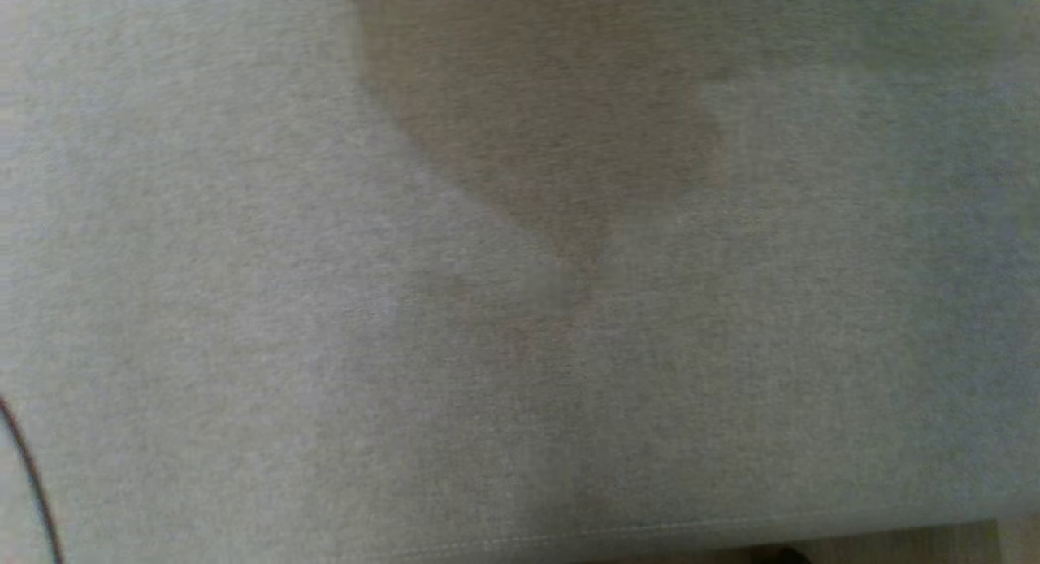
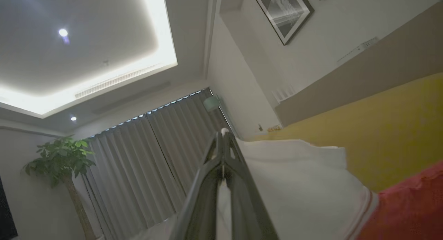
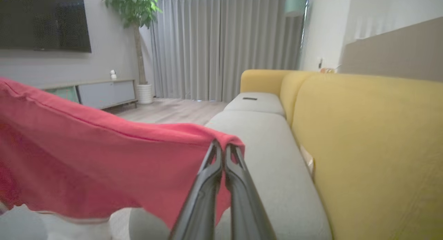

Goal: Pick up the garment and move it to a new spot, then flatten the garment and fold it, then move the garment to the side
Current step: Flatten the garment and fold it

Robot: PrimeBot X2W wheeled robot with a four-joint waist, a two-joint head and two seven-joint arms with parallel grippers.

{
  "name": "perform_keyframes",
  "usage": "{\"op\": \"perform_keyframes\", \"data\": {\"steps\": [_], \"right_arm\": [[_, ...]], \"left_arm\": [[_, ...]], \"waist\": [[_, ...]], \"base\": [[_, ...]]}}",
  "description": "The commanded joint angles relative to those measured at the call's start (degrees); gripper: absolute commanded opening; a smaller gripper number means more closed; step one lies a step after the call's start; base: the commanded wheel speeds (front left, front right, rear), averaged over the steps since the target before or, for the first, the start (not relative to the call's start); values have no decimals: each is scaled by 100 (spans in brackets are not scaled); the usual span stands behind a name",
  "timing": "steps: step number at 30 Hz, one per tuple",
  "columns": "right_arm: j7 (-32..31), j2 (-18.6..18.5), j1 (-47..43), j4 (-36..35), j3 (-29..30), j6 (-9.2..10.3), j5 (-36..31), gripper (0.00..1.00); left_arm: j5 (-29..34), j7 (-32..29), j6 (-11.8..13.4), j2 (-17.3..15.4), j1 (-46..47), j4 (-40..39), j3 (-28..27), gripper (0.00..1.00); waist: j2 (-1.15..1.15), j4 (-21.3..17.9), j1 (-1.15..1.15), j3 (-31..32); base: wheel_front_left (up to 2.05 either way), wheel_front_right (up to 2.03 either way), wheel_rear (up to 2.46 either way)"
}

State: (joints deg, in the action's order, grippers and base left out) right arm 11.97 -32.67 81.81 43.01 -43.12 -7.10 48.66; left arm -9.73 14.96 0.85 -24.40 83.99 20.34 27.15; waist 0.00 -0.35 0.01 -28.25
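Red-and-white garment hangs above the grey sofa seat; right gripper pinched tight on its red edge, left gripper on the white part; probably the carrying step; next, lay it down flat without bunching.

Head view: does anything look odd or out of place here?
Yes: it is blurred, with grey fabric seemingly very close and a darker patch at top centre; shadow or stain, I cannot tell. The left gripper and right gripper each pinch the garment normally, nothing spilled.
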Motion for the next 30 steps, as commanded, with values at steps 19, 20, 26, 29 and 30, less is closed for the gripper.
{"op": "perform_keyframes", "data": {"steps": [19, 20, 26, 29, 30], "right_arm": [[282, -1304, -4204, -1334, -1208, -39, 1444, 0], [283, -1351, -4425, -1410, -1219, -39, 1505, 0], [288, -1509, -5379, -1813, -1087, -39, 1658, 0], [257, -1569, -5767, -1950, -990, -39, 1647, 0], [244, -1589, -5895, -1986, -950, -39, 1646, 0]], "left_arm": [[133, 4, -438, 194, -6859, -1985, -807, 0], [182, 4, -426, 207, -7103, -2016, -798, 0], [296, 4, -337, 366, -8171, -2131, -834, 0], [290, 4, -325, 450, -8553, -2188, -883, 0], [303, 4, -329, 468, -8676, -2212, -880, 0]], "waist": [[0, 271, -1, 1577], [0, 265, -1, 1652], [0, 201, -1, 1995], [0, 184, -1, 2097], [0, 184, -1, 2126]], "base": [[0, 0, 0], [0, 0, 0], [0, 0, 0], [0, 0, 0], [0, 0, 0]]}}
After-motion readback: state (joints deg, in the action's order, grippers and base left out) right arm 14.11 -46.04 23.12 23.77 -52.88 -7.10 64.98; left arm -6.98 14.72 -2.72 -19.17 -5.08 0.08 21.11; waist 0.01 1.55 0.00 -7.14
